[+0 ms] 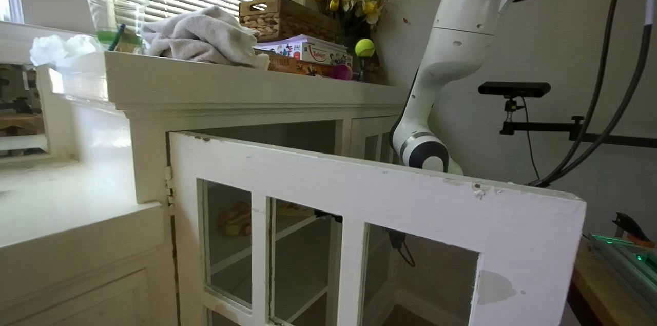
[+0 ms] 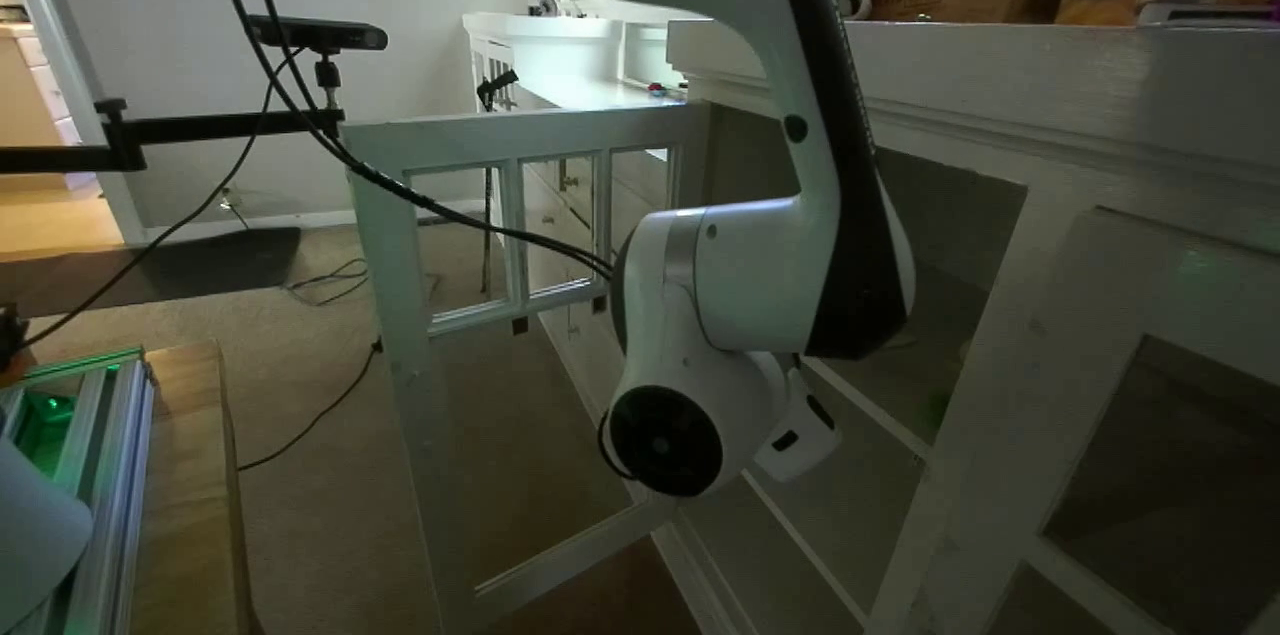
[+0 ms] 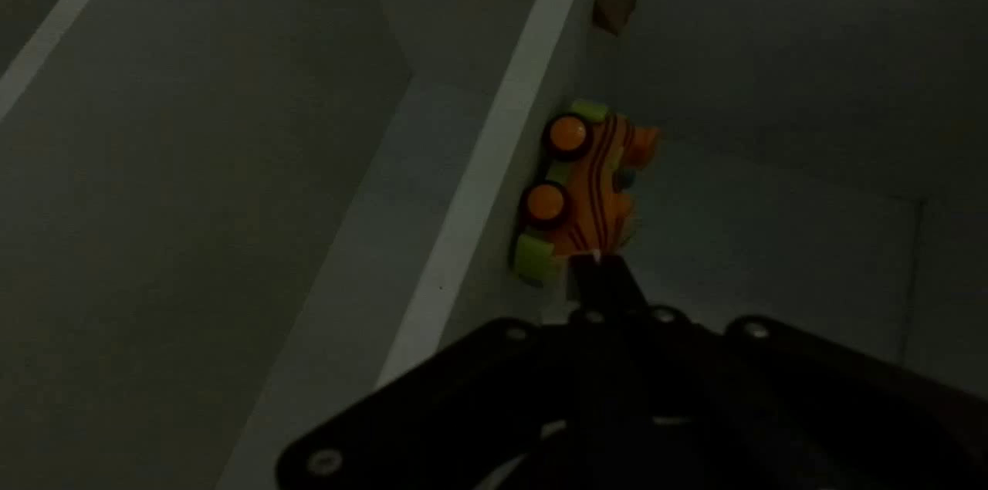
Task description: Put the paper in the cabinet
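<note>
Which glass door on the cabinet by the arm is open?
The open door is the one jutting out from the cabinet in both exterior views. The other glass door looks shut, lying about flush.

Cabinet [image 1: 246,87]: white-painted wood, upright. Door [image 1: 410,197] stands wide open in both exterior views, panes between white bars, paint chipped along top edge. Neighbouring door [image 2: 1080,355] looks flush with front. Interior dim; shelves [image 3: 490,158] pale-edged in wrist view.
</note>
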Robot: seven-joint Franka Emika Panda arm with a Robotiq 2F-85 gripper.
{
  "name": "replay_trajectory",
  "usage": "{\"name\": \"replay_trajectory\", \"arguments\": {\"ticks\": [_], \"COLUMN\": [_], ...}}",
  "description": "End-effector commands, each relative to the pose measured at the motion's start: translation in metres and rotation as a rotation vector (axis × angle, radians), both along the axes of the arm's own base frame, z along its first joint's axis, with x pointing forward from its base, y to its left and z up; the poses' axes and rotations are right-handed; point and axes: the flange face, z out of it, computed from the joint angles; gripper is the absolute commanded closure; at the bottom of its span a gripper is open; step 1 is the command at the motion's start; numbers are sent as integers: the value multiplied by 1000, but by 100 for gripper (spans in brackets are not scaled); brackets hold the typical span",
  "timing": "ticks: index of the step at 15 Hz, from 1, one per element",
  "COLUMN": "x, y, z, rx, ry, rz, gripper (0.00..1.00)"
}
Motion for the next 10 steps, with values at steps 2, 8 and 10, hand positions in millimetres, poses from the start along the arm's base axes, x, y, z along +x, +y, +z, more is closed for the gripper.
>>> {"name": "replay_trajectory", "arguments": {"ticks": [2,8,10], "x": [28,47,52], "y": [-4,-12,-13], "z": [-18,-26,-26], "rx": [4,5,7], "ry": [34,64,71], "rz": [-38,-52,-57], "gripper": [99,99,99]}}
